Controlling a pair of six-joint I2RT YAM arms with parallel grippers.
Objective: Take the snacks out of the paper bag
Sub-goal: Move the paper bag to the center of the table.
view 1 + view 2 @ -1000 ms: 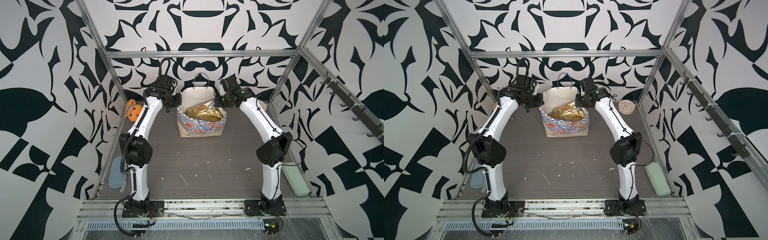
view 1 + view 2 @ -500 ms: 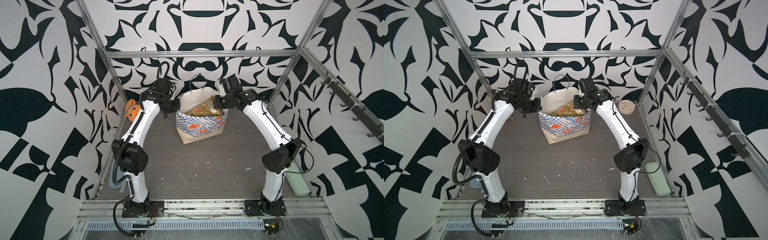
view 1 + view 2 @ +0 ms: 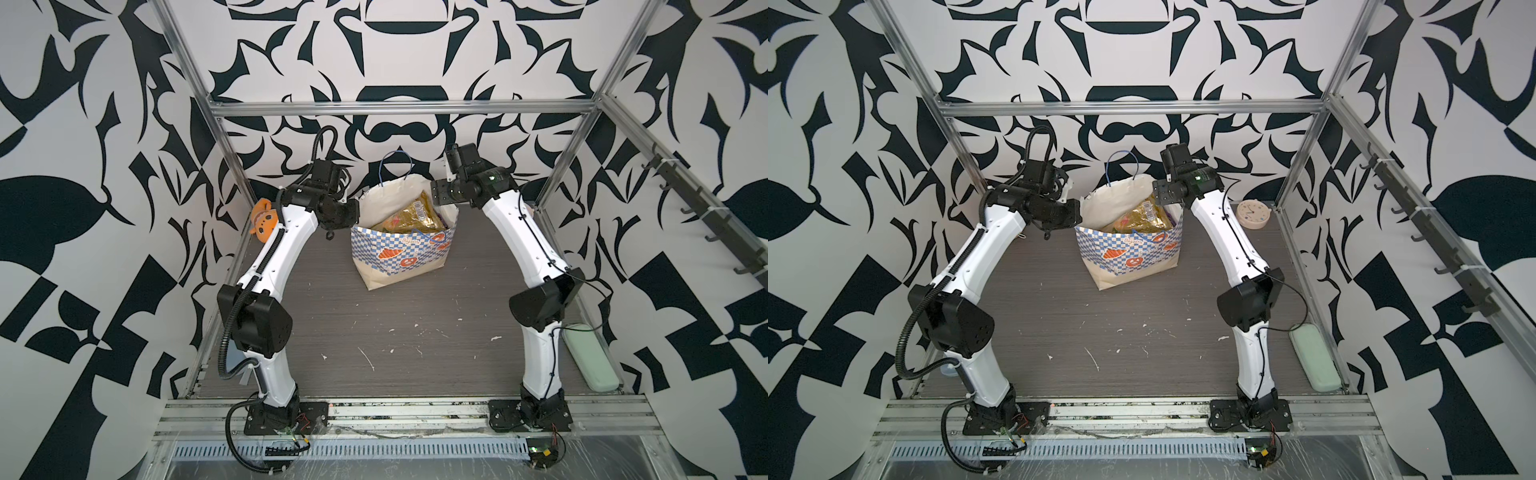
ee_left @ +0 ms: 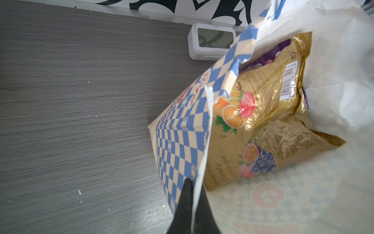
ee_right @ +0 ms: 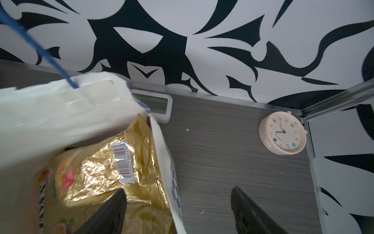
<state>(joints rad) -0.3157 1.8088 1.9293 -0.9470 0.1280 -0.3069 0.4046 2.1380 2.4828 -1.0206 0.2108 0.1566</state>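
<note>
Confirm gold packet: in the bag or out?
In. The gold packet lies inside the paper bag, below its rim; both wrist views show the bag's walls around it.

I am working inside a booth whose walls [image 3: 395, 50] are carrying a bold black-and-white leaf pattern on every side. Silver aluminium bars [image 3: 395, 109] are framing the corners and the back. Below, a grey wood-grain floor [image 3: 395, 324] is showing scattered white flecks. A dark rail of hooks [image 3: 706, 216] is running along the right-hand wall. Soft, even light is falling over everything, casting only faint shadows. A round cream clock [image 3: 1253, 215] is lying in the far right corner.
</note>
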